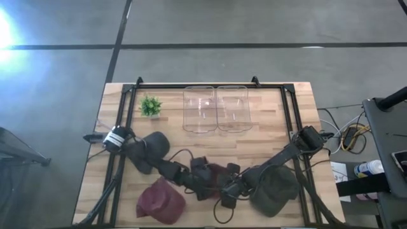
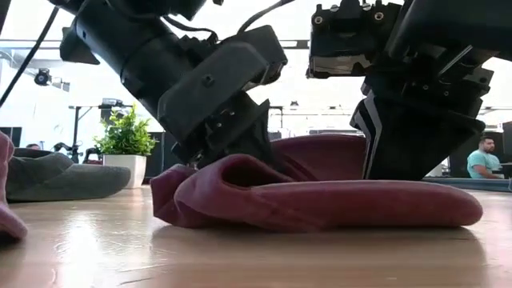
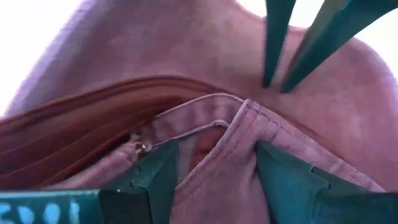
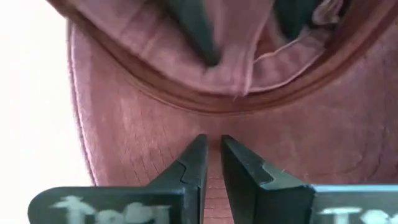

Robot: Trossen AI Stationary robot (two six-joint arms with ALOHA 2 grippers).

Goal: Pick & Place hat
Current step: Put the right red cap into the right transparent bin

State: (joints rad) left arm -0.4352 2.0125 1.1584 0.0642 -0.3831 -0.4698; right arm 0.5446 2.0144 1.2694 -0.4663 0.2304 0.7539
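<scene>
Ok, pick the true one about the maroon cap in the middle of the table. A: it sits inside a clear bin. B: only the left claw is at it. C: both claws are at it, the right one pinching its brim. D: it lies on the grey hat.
C: the right claw is nearly shut on the brim of the maroon cap, while the left claw straddles its fabric edge.

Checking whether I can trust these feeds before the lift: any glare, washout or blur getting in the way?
High view: strong glare at the left edge, table evenly lit. Low view: bright backlit room turns both arms to silhouettes over the maroon hat; the near table is soft. Left wrist view: washed-out corner, the left gripper blurred up close. Right wrist view: one side blown white, the right gripper nearly closed on the brim.
</scene>
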